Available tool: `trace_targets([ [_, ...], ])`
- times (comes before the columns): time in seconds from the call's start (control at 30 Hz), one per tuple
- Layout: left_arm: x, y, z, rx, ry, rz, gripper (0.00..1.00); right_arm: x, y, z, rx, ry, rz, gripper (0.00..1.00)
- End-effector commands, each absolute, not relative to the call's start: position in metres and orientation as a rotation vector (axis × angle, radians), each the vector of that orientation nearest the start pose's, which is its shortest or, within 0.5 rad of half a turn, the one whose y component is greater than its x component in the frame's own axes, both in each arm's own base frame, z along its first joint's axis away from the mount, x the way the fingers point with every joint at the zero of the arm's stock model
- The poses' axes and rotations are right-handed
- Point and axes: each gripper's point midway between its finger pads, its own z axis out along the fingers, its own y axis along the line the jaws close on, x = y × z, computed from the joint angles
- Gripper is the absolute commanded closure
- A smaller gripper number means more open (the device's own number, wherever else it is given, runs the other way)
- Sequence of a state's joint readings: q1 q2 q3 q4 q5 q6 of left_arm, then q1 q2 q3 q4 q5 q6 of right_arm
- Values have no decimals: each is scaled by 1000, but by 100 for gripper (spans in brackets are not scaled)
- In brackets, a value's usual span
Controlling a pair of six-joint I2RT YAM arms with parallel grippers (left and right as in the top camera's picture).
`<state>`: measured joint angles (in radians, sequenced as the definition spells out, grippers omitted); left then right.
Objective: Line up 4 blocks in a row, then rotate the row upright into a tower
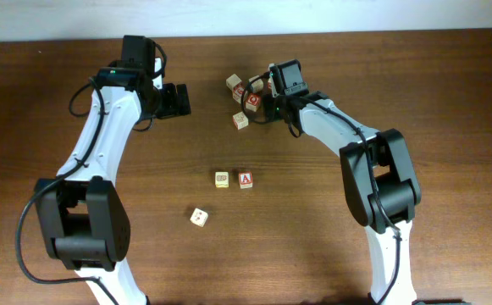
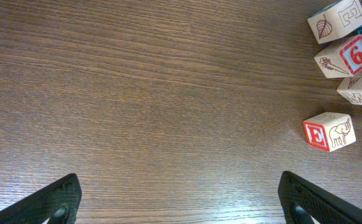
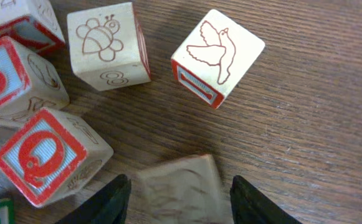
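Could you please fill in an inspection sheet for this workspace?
Surface: dark wood-grain table, no spills seen.
Job's things: A block beside cream block; third block nearer the front, skewed.
Clutter: far cluster of blocks, including 6 block, Q block, bird block.
Grippers: left gripper open, empty; right gripper straddles a blurred block, grip uncertain.
Cables: black cables along both arms.
Surroundings: nothing seen.

This is a robotics lab bench: a white-and-black left arm (image 1: 102,144) and right arm (image 1: 347,135) stand over a dark wood-grain counter (image 1: 313,254), with wooden alphabet blocks (image 1: 246,180) lying near the counter's middle.
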<state>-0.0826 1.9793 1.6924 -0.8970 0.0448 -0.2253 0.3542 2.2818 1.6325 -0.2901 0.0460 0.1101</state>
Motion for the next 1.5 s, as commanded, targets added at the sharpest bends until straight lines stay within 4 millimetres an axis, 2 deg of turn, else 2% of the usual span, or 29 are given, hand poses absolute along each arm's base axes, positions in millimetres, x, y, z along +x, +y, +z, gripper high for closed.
trace_targets([
  [0.0, 470, -44, 123, -181, 2738, -135, 1, 536, 186, 12, -277, 2509, 115, 51],
  [0.03, 470, -44, 123, -181, 2738, -135, 1, 534, 186, 19, -279, 2514, 115, 52],
  [0.1, 470, -44, 123, -181, 2738, -135, 1, 528, 184, 49, -215, 2509, 140, 64],
  [0.13, 470, -44, 123, -181, 2738, -135, 1, 527, 185, 64, -211, 2492, 150, 66],
  [0.2, 470, -44, 123, -181, 2738, -135, 1, 526, 186, 96, -209, 2446, 175, 67],
  [0.23, 470, -44, 123, -181, 2738, -135, 1, 528, 186, 101, -207, 2428, 179, 61],
  [0.3, 470, -44, 123, -181, 2738, -135, 1, 529, 186, 92, -209, 2440, 175, 44],
  [0.37, 470, -44, 123, -181, 2738, -135, 1, 535, 189, 65, -212, 2457, 170, 38],
  [0.43, 470, -44, 123, -181, 2738, -135, 1, 536, 192, 40, -221, 2485, 182, 38],
  [0.5, 470, -44, 123, -181, 2738, -135, 1, 536, 191, 32, -220, 2493, 177, 38],
  [0.6, 470, -44, 123, -181, 2738, -135, 1, 538, 187, 20, -211, 2505, 167, 52],
  [0.63, 470, -44, 123, -181, 2738, -135, 1, 538, 188, 17, -213, 2507, 169, 52],
  [0.8, 470, -44, 123, -181, 2738, -135, 1, 538, 189, 17, -213, 2507, 171, 62],
  [0.87, 470, -44, 123, -181, 2738, -135, 1, 538, 189, 18, -214, 2507, 172, 70],
  [0.93, 470, -44, 123, -181, 2738, -135, 1, 538, 189, 22, -213, 2500, 175, 70],
  [1.0, 470, -44, 123, -181, 2738, -135, 1, 534, 188, 44, -200, 2498, 185, 70],
  [1.1, 470, -44, 123, -181, 2738, -135, 1, 515, 189, 76, -221, 2528, 231, 69],
  [1.17, 470, -44, 123, -181, 2738, -135, 1, 486, 189, 97, -204, 2607, 298, 69],
  [1.2, 470, -44, 123, -181, 2738, -135, 1, 462, 191, 101, -175, 2693, 366, 69],
  [1.27, 470, -44, 123, -181, 2738, -135, 1, 419, 195, 90, -190, 2866, 467, 69],
  [1.3, 470, -44, 123, -181, 2738, -135, 1, 395, 193, 79, -196, 2966, 464, 69],
  [1.4, 470, -44, 123, -181, 2738, -135, 1, 362, 207, 62, -275, 3053, 444, 69],
  [1.47, 470, -44, 123, -181, 2738, -135, 1, 350, 220, 51, -312, 3065, 427, 69],
])
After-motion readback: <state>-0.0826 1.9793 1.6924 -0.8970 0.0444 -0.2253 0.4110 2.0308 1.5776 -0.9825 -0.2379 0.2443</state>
